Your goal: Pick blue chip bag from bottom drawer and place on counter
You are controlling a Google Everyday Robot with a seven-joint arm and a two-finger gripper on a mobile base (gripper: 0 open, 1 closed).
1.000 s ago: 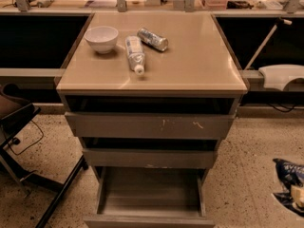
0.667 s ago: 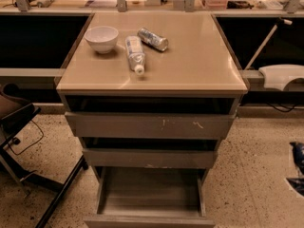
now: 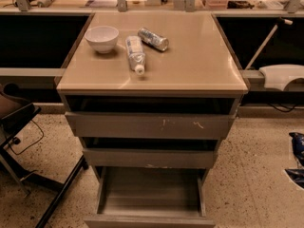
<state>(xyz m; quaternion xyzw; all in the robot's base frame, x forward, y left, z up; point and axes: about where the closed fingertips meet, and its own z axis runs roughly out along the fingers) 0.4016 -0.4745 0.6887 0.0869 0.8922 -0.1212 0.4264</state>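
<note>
The one camera stood high in front of the counter (image 3: 190,56), fairly near, tilted down across its top and front. The open bottom drawer (image 3: 152,194) ran off the lower edge. The gripper (image 3: 295,175) was out of view.

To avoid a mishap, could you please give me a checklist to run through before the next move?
1. Bottom drawer open, inside bare: ok.
2. Blue chip bag out of the drawer: ok; a blue shape low at the right edge seems to be it.
3. Gripper holding the bag: cannot tell; the gripper is out of view.
4. Counter right half bare for placing: ok.
5. Bowl, bottle and can keep to the left and middle: ok.
</note>
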